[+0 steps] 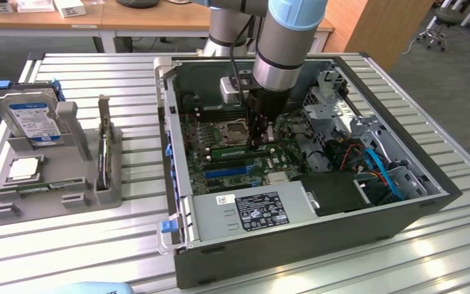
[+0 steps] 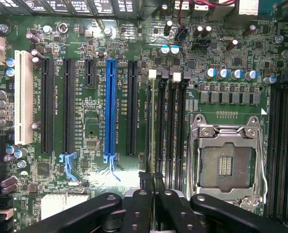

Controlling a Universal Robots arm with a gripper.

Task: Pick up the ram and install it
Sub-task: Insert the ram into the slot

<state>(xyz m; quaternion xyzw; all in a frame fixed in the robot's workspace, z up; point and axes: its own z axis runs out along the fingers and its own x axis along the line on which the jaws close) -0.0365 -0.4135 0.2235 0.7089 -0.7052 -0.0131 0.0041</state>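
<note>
My gripper (image 1: pixel 261 142) reaches down inside the open computer case (image 1: pixel 300 239), over the motherboard next to the CPU socket (image 1: pixel 237 130). In the wrist view its two black fingers (image 2: pixel 145 187) stand close together, shut on the ram (image 2: pixel 152 121). The ram is seen edge-on as a thin green strip running along a memory slot beside the white-latched slots (image 2: pixel 175 121). In the exterior view the ram (image 1: pixel 233 148) shows as a pale green strip low on the board at the fingertips. Whether it is fully seated I cannot tell.
The empty CPU socket (image 2: pixel 226 160) lies beside the memory slots, and a blue expansion slot (image 2: pixel 110 107) lies on the other side. At the exterior view's left a grey tray (image 1: pixel 55 184) holds a blue-labelled hard drive (image 1: pixel 31 116) and a square silver chip (image 1: pixel 24 168). Drive cages and cables (image 1: pixel 366 153) crowd the case's right side.
</note>
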